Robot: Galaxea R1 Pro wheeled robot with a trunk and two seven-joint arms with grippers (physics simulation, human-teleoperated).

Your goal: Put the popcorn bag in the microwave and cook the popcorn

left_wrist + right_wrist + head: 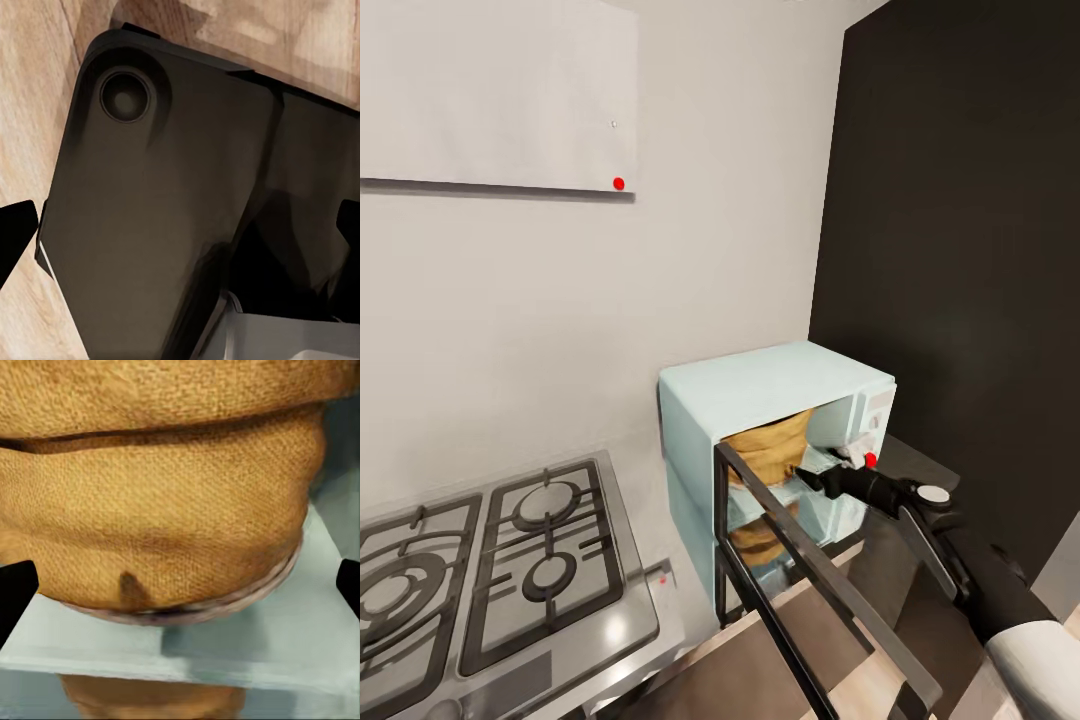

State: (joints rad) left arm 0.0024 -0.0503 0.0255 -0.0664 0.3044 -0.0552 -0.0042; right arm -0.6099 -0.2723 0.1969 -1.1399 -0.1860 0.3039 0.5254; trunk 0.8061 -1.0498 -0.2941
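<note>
The popcorn bag (770, 450) sits inside the microwave (760, 400), low and right of centre in the head view, its burlap bulging toward the open front; in the right wrist view the sack (161, 510) rests on a pale glass plate (247, 645), with a round base ring showing under it. Our right gripper (822, 478) hangs just at the cavity mouth, its fingers (15, 592) spread wide at both edges of the wrist frame and holding nothing, apart from the bag. We judge the placing done, so the step in hand is to back out cleanly and shut the door (810, 580), which swings open toward the lower centre of the head view. We should pull the arm straight back along its own line, keeping the fingers clear of the burlap so the sack is not dragged forward past the plate's edge, then push the door's dark frame from its outer side. Our left gripper's fingers (15, 236) also stand apart, over dark robot housing (150, 210) and wood floor (30, 90). The gas hob (490, 570) lies lower left on the worktop (665, 600).
</note>
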